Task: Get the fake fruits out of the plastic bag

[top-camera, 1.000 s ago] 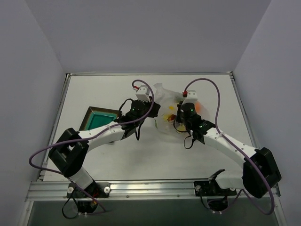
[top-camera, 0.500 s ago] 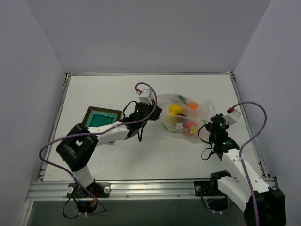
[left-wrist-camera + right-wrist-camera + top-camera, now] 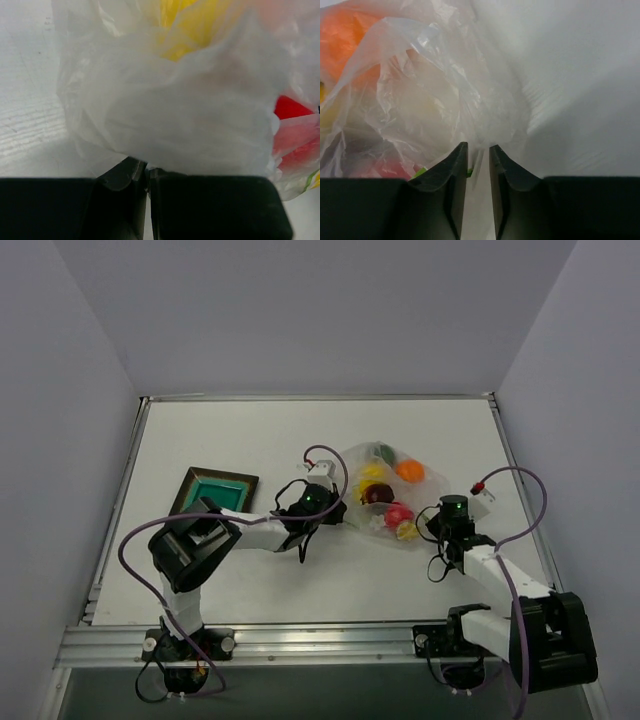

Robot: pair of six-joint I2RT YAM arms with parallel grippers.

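You're at the opening stage: every one of the fake fruits (image 3: 378, 493) you can make out sits inside the plastic bag (image 3: 372, 522), which lies right of the table's centre, nearer the far edge than the near one. None is out on the table yet.

The left gripper (image 3: 147, 172) has its jaws together at the bag's left end, and a thick bunch of film rises straight out of the tips, so read it as clamped on the bag. The right gripper (image 3: 478, 162) is at the bag's near right corner. Its jaws stand a narrow slot apart with a bit of printed film lying in the slot, and it doesn't look clamped.

Which end is the mouth isn't clear from these views. Judged from here, your next move calls for a firm second hold, then either spreading the mouth or lifting the shut end so the fruits roll out.

Watch the bunched film, since it partly veils the fruits in both wrist views. The purple cable (image 3: 345, 468) of the left arm loops just beside the bag's left end. The dark tray (image 3: 222, 474) sits well apart, toward the left edge
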